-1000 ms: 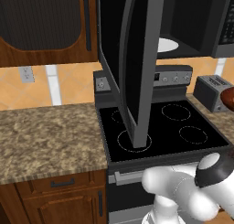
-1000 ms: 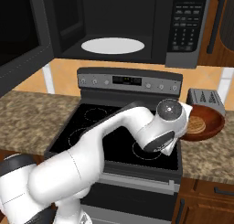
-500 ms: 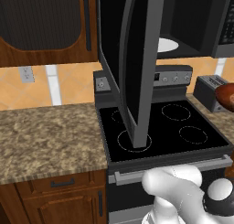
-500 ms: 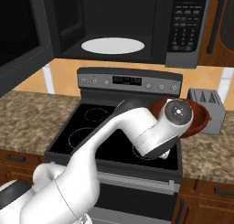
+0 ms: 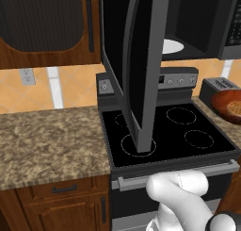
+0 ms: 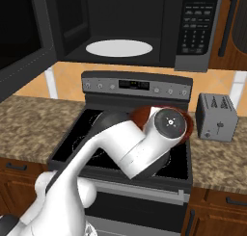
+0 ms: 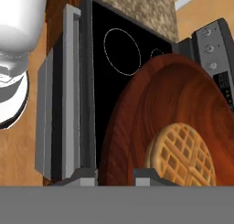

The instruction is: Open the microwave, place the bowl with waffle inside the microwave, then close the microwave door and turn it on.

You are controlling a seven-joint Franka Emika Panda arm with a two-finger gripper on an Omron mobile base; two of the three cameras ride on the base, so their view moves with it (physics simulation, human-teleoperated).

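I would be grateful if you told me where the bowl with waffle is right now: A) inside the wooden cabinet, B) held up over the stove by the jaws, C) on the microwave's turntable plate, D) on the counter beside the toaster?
B: the bowl with waffle sits at the gripper, above the stove; the turntable plate is bare.

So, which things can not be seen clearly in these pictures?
- Bowl in the right base view: mostly hidden behind the arm.
- Bowl in the left base view: cut by the right edge.
- Microwave button labels: too small to read.
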